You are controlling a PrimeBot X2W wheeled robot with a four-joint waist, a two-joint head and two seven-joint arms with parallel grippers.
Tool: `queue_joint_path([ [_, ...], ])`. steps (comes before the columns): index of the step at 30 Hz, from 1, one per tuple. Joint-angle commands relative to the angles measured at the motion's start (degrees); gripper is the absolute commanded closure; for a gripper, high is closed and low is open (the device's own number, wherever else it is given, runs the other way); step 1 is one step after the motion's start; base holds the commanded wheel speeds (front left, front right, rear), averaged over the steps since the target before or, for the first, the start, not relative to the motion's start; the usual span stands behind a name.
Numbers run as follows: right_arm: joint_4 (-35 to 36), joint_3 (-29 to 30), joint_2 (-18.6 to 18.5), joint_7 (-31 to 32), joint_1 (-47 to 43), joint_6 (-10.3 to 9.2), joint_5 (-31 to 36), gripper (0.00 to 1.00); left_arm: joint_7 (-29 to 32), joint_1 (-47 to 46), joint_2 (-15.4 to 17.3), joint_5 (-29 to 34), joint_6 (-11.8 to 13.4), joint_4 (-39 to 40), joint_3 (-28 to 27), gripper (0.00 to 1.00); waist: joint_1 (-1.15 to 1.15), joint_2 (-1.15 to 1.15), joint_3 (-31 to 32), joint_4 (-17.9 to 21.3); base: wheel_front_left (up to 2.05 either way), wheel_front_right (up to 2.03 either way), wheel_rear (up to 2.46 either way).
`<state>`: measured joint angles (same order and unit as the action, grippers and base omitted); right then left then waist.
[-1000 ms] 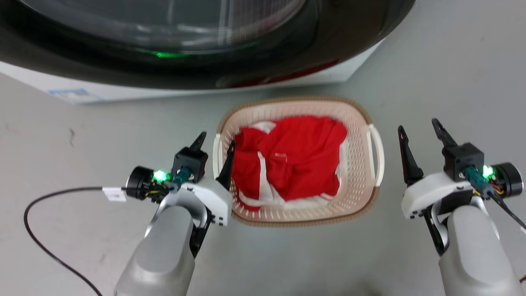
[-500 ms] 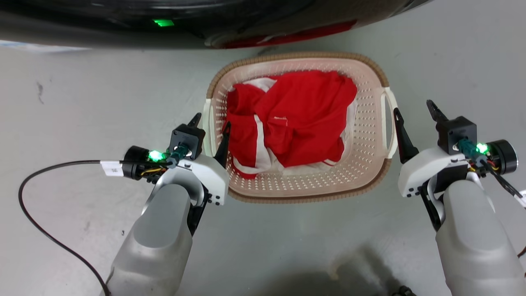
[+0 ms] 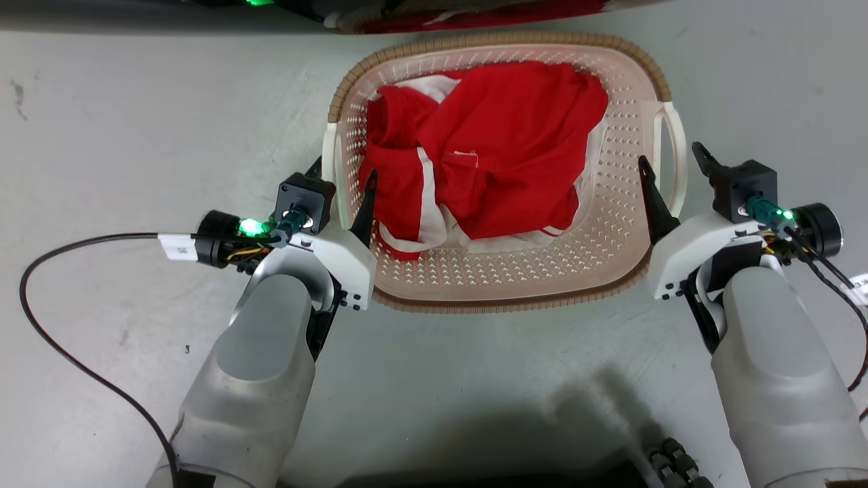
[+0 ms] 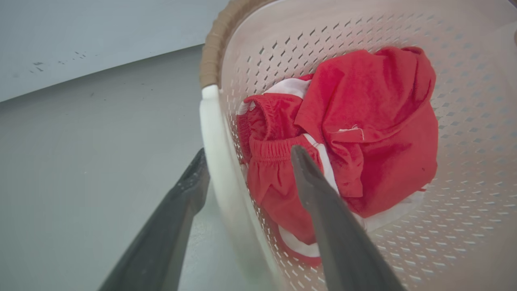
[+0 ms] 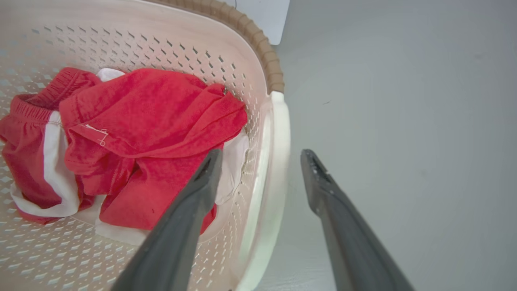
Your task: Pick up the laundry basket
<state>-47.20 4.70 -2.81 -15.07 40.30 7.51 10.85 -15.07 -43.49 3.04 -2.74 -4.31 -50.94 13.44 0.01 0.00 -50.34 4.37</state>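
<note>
While bending lower, closing on the laundry basket (image 3: 597,257) at upper centre.
Right gripper (image 3: 671,157) newly astride right handle (image 3: 678,135), matching left gripper (image 3: 344,169) opposite; both spread wide, gripping nothing; clamping likely next.

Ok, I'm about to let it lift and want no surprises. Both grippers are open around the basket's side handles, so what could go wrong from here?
The left gripper has its inner finger close to the red clothes. Closing might pinch cloth against the left handle and weaken the hold. The right gripper straddles the right handle, a smooth narrow bar, so its thin fingers might slide along it under load. If one side slips, the laundry basket may tip.
</note>
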Motion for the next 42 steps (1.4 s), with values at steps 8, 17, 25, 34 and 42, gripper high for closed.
queue_joint_path([
  [8,-4.37,-1.31,-0.14,-0.15,3.93,-0.04,-0.83,0.00,-0.16,-2.49,0.36,0.44,0.26,-0.55,0.37,0.00,-0.01,0.00,-3.11,-0.17,0.00,0.00,0.00],
  [17,-7.55,-1.70,-0.14,-0.15,6.20,-0.04,-1.58,0.00,-0.16,-4.46,0.22,0.37,0.31,-2.51,1.30,0.00,-0.01,0.00,-4.83,-0.39,0.00,0.00,0.00],
  [25,-10.69,-3.76,0.05,-0.11,7.65,-0.03,-3.39,1.00,-0.13,-6.31,0.15,-0.15,-0.78,-6.02,2.49,1.00,-0.01,0.00,-5.26,-0.18,0.00,0.00,0.00],
  [34,-11.15,-4.76,-0.22,-0.19,7.08,-0.03,-4.34,1.00,-0.16,-5.90,-0.11,-1.19,-1.45,-7.28,3.65,1.00,-0.01,0.00,-3.23,-0.34,0.00,0.00,0.00],
  [42,-12.83,-4.63,-0.23,-0.20,6.13,-0.03,-2.74,1.00,-0.15,-4.47,-0.24,-4.36,-2.17,-9.23,4.87,1.00,-0.01,0.00,1.58,-1.02,0.00,0.00,0.00],
])
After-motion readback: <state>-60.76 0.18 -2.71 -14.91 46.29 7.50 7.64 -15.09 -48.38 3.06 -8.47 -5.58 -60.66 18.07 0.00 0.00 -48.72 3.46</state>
